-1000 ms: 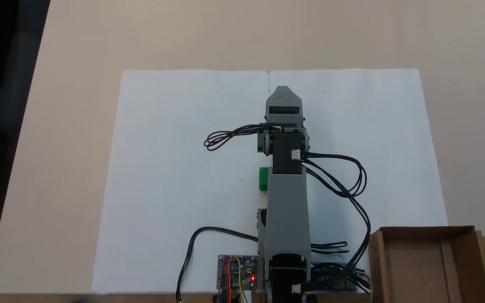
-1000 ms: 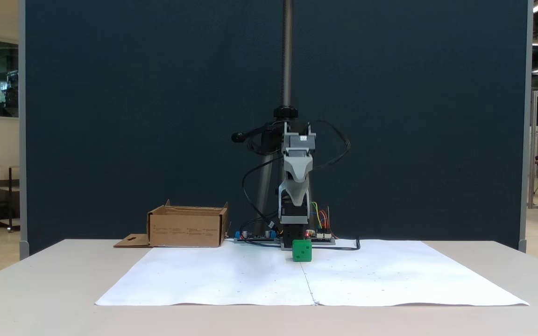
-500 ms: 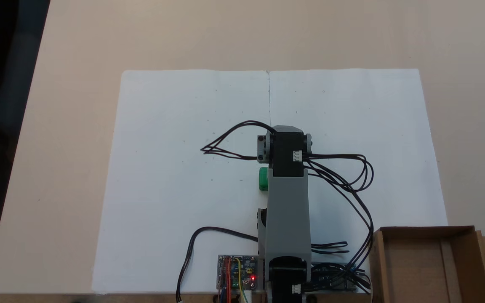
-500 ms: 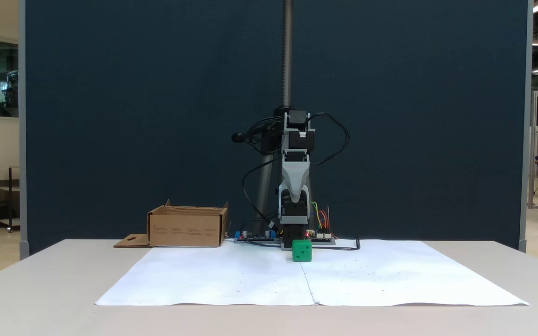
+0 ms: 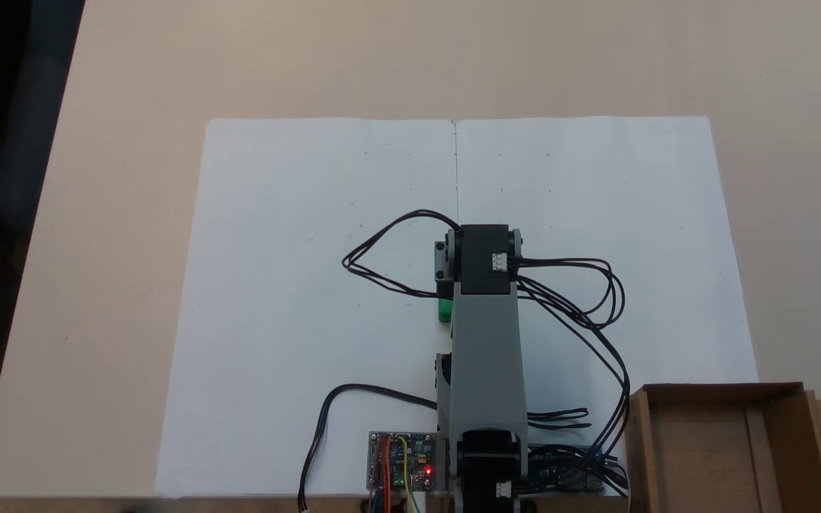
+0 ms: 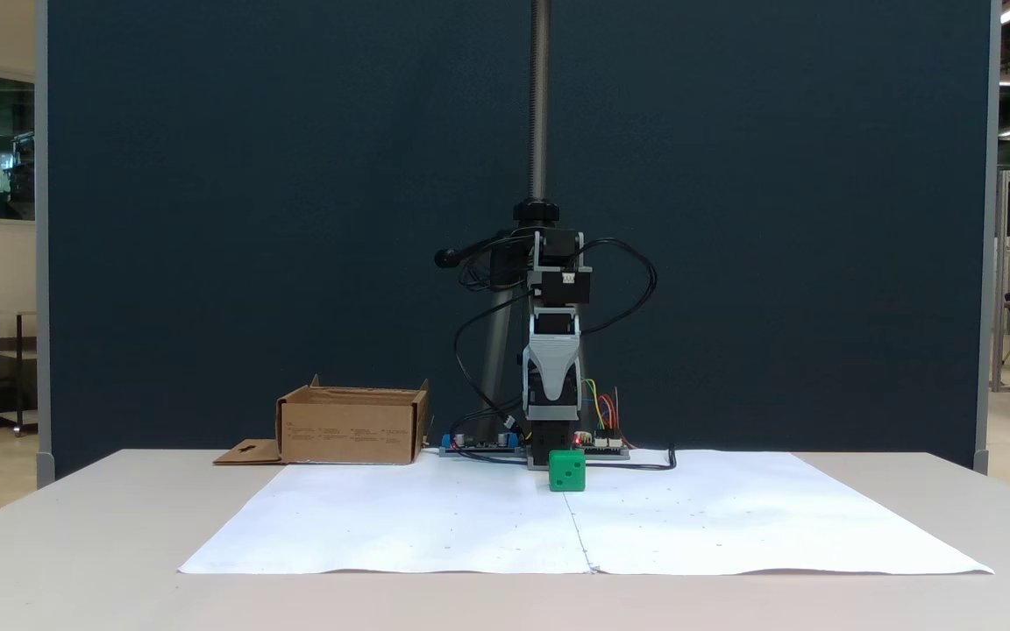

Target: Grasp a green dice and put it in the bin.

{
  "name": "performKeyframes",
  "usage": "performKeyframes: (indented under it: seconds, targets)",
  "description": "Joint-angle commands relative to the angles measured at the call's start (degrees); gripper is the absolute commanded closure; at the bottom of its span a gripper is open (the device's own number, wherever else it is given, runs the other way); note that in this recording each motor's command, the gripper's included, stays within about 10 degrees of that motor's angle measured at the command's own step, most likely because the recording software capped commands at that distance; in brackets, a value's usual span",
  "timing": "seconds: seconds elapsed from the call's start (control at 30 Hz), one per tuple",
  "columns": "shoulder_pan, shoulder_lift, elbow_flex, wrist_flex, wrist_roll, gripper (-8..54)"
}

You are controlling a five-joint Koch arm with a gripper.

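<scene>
While the shallow brown cardboard bin (image 5: 724,449) stands open at the table's corner with nothing seen inside, the small bright green dice (image 6: 566,471) sits on white paper (image 5: 296,285), well apart from it. Whether the grey gripper (image 6: 552,386) above is open cannot be told.

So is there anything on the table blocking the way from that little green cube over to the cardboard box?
Nothing visible does. The green dice sits on the white paper, with only bare paper between it and the bin. The arm's circuit boards lie further back.
</scene>
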Motion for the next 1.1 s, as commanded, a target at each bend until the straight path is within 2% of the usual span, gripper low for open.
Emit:
performKeyframes:
  seconds: [0.0,0.47,1.07]
  targets:
    - [-1.14,6.86,0.53,7.91,4.22,0.4]
    - [-2.55,6.77,5.1,7.91,4.48,0.5]
    - [-2.64,6.59,7.82,-12.22,6.77,1.4]
